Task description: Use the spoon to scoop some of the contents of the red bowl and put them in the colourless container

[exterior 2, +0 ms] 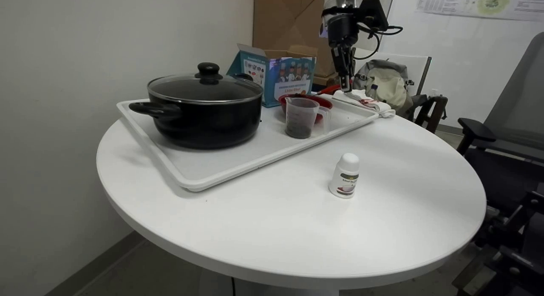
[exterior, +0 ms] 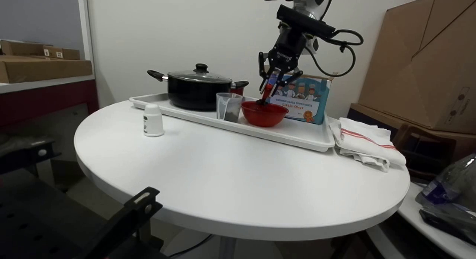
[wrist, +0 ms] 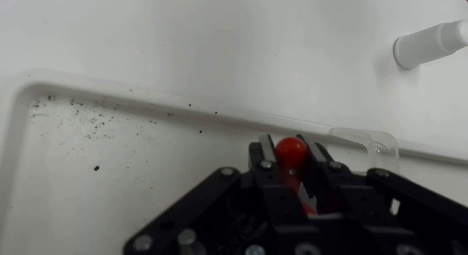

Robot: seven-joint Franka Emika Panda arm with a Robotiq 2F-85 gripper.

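Red bowl (exterior: 264, 118): round, upright.
Spoon (exterior: 267, 90): red-handled, tilted, lower end at bowl's mouth.
Colourless container (exterior: 228, 104): upright, dark contents (exterior: 231, 116), left of bowl.

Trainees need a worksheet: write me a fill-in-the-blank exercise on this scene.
The gripper holds the spoon by its red ____.
The red bowl and clear measuring cup stand on a raised-rim white ____.
A see-through ____ covers the black pot.
The white towel has stripes coloured ____.
Missing words: handle; tray; lid; red.
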